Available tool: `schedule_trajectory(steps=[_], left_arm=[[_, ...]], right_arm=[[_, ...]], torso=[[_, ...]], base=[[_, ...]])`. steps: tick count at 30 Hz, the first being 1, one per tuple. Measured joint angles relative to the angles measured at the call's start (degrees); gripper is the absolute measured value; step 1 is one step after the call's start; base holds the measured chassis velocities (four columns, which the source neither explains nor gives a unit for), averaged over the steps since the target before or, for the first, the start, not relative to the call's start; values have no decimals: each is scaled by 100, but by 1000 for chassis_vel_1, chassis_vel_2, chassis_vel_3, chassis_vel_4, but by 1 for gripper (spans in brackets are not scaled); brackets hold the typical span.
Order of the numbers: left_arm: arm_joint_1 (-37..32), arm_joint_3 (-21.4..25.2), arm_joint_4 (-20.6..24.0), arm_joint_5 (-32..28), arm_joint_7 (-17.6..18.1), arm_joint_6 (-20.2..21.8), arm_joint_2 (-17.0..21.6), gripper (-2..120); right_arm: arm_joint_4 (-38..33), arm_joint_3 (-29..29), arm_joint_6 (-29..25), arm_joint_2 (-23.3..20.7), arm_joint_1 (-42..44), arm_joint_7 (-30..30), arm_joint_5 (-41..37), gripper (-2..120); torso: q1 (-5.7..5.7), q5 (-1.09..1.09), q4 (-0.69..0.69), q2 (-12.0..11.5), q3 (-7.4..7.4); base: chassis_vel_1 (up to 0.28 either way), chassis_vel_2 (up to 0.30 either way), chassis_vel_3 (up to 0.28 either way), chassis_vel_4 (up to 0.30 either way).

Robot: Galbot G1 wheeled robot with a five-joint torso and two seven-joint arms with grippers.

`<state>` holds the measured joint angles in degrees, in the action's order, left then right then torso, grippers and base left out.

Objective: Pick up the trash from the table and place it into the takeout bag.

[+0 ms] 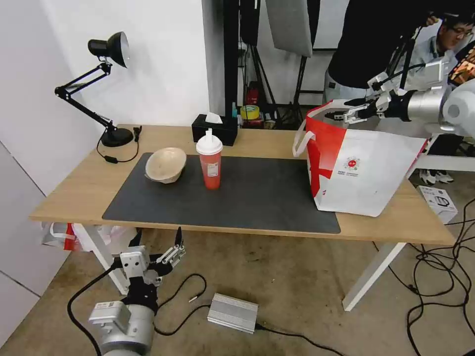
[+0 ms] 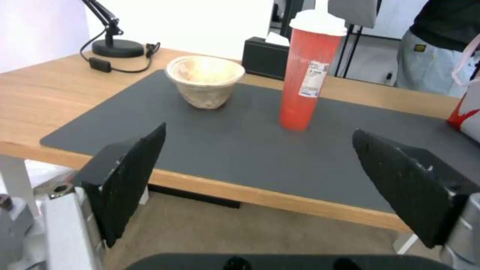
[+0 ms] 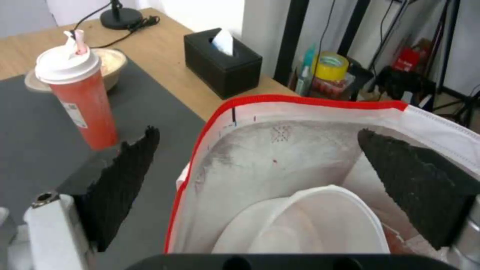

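Right wrist view: the right pincer, spread and empty, hangs over the takeout bag at the desk's right end, white bowl inside. Next judged: red cup, mid-desk.

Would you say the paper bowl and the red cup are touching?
Apart. The left wrist view shows a bare strip of dark mat between the paper bowl and the red cup.

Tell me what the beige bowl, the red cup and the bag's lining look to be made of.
Beige bowl: probably pressed paper or pulp, with matte, mottled walls. Red cup: likely smooth plastic with a slight sheen, a stuck-on label and a white dome lid. Takeout bag: the outside looks like soft non-woven fabric; the lining looks pale, creased and dull, possibly foil.
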<state>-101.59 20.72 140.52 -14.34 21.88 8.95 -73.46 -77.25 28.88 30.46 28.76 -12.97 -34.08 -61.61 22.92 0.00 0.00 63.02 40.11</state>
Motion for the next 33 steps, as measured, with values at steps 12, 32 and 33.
schedule_trajectory(steps=[12, 32, 33], left_arm=[[-92, 19, 99, 62, 1, -19, -7, 100], [-176, 35, 197, 103, 6, -47, -11, 100], [-178, 36, 201, 103, 6, -48, -10, 100]], right_arm=[[-294, -142, 8, -180, -67, 168, -256, 100], [-1215, -1260, -609, -573, 868, 686, -355, 100], [-1323, -1425, -765, -618, 1071, 746, -362, 100]], torso=[[0, 0, 0, 0, 0], [0, 1, 0, 0, 0], [0, 1, 0, 0, 0]], base=[[0, 0, 0, 0], [0, 0, 0, 0], [0, 0, 0, 0]])
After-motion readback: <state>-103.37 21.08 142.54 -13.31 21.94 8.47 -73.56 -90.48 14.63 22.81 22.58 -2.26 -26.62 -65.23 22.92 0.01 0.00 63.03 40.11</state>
